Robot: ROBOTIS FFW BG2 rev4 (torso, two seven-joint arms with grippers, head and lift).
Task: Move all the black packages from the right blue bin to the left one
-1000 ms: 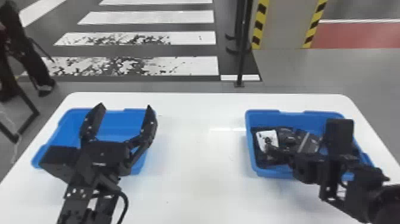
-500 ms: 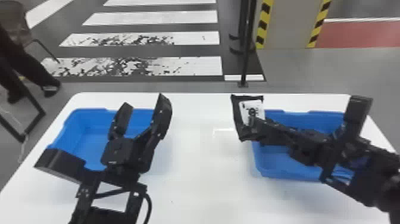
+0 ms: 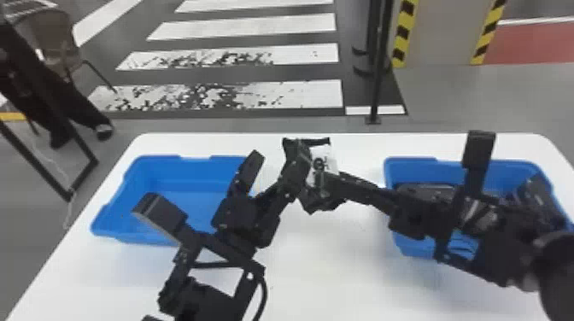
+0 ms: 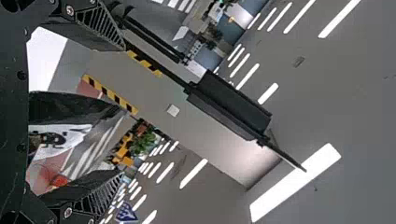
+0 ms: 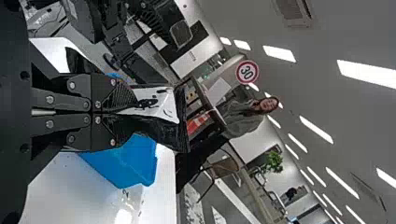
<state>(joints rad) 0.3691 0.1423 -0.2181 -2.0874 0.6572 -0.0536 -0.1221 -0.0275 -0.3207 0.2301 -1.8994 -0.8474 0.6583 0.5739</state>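
Black package [image 3: 325, 159] — shifted off right bin [image 3: 427, 170], nearer left gripper [image 3: 276, 157].

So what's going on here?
The right gripper is clamped on a black package, above the table between the bins. The left gripper is open, its fingers on either side of that package. More black packages lie in the right blue bin; this one is not yet in the left bin.

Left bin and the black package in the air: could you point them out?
Left bin [image 3: 188, 170]: head view, inner back wall.
Black package [image 5: 163, 107]: right wrist view, its white label.
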